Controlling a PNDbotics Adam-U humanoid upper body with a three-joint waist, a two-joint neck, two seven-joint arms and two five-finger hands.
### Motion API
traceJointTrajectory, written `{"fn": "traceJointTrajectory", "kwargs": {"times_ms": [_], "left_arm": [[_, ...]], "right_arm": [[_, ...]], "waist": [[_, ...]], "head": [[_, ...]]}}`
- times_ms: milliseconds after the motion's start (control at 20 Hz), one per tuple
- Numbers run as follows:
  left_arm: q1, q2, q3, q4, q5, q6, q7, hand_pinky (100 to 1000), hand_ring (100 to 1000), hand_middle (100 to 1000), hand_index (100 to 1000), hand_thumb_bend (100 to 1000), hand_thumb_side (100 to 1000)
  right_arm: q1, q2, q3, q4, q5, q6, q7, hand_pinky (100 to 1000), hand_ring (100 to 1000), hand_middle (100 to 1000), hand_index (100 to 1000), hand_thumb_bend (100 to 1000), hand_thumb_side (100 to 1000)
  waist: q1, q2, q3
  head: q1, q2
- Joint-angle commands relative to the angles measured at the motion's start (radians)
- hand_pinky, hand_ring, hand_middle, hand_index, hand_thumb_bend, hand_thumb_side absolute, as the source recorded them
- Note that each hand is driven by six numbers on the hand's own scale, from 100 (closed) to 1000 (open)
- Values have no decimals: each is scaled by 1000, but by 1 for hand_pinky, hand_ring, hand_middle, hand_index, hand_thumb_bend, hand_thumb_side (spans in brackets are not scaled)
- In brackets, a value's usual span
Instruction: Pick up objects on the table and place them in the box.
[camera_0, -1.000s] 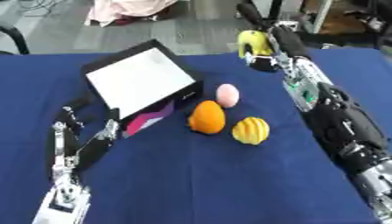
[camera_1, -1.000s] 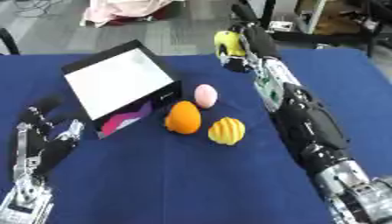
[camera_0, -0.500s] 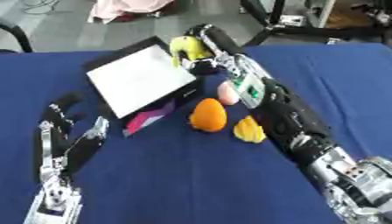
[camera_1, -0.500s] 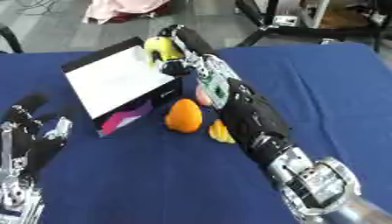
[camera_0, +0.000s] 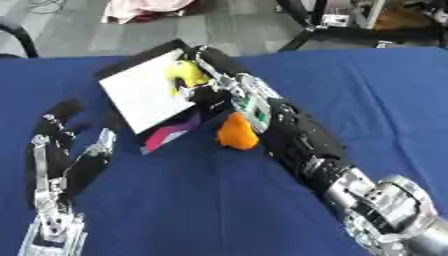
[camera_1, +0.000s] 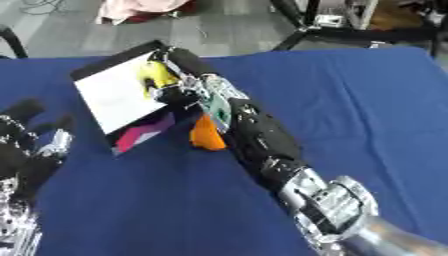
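Small yellow fruit (camera_0: 186, 73), rounded, over the white inside of the box (camera_0: 140, 95) — right hand (camera_0: 206, 87) beside it, fingers opened. Orange fruit (camera_0: 236, 133) on the blue worktop (camera_0: 385, 105) just beside the box, half hidden by the right arm. Left hand (camera_0: 66, 150) idle at lower left — fingers straight, holding nothing.

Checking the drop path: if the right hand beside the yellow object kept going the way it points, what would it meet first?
Probably the box: the right hand, open beside the yellow object, reaches over its white inside. Its height above the box is hard to judge.
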Motion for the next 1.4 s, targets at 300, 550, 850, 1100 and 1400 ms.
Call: {"fn": "traceJointTrajectory", "kwargs": {"times_ms": [300, 550, 850, 1100, 1400], "left_arm": [[-10, 1, 2, -19, 2, -3, -1, 737, 860, 645, 750, 444, 155], [3, 13, 15, -17, -2, -6, 12, 736, 859, 642, 750, 451, 158], [30, 37, 38, -8, -14, -9, 38, 735, 859, 640, 750, 455, 155], [36, 41, 39, -5, -17, -11, 43, 735, 859, 640, 750, 455, 155], [38, 44, 38, -4, -17, -8, 41, 735, 859, 638, 750, 457, 155]], "right_arm": [[-22, -33, -13, -58, -40, 20, 8, 967, 972, 1000, 992, 100, 787], [5, -105, 25, -185, -156, -10, 104, 927, 946, 1000, 999, 100, 423], [145, -274, 88, -441, -361, 18, 325, 892, 920, 1000, 995, 100, 394], [191, -319, 102, -539, -427, 60, 422, 892, 920, 1000, 995, 100, 394], [288, -339, 227, -588, -441, -10, 510, 910, 918, 1000, 994, 100, 835]], "waist": [[2, 1, -13], [-11, -4, -49], [-38, -13, -111], [-42, -14, -120], [-40, -19, -126]], "head": [[7, -2], [36, -2], [83, -2], [89, -2], [90, -2]]}}
